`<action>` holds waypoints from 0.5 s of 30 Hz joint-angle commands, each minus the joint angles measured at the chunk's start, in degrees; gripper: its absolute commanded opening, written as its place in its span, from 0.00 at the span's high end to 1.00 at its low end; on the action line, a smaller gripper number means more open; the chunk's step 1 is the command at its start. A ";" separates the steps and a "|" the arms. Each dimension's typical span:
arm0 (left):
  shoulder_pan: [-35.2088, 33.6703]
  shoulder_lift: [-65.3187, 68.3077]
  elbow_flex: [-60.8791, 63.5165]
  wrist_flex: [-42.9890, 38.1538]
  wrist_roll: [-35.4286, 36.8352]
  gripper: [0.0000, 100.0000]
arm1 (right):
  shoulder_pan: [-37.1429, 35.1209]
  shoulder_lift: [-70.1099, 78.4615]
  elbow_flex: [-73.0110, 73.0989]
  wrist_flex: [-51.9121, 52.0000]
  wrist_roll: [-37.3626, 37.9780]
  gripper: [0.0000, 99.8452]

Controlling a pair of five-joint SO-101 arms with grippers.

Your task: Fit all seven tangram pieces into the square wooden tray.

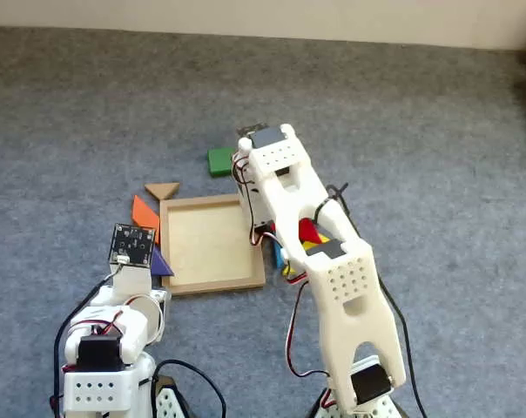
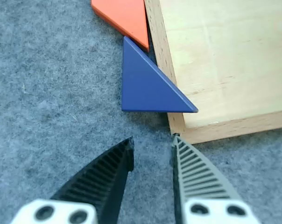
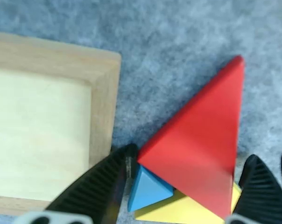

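The square wooden tray (image 1: pixel 254 280) lies empty in the middle. My left gripper (image 2: pixel 151 144) is open just short of the tray's near corner (image 2: pixel 178 126), with a dark blue triangle (image 2: pixel 145 84) ahead of its fingertips and an orange piece (image 2: pixel 124 16) beyond, both against the tray's rim. My right gripper (image 3: pixel 187 170) is open and straddles a red triangle (image 3: pixel 201 140), which lies over a light blue piece (image 3: pixel 148 189) and a yellow piece (image 3: pixel 178 210) beside the tray's other side (image 3: pixel 106 102). A tan triangle (image 1: pixel 162 189) and a green square (image 1: pixel 219 161) lie past the tray.
Grey carpet covers the table. The right arm (image 1: pixel 298 200) arches over the tray's right edge and hides part of the red, yellow and blue pile (image 1: pixel 308 231). The left arm (image 1: pixel 115 340) stands at the front left. Open carpet stretches behind and to both sides.
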 commanded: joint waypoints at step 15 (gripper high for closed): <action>0.75 -3.12 1.19 0.26 -0.26 0.86 | 2.77 -0.57 1.10 -2.24 0.88 0.79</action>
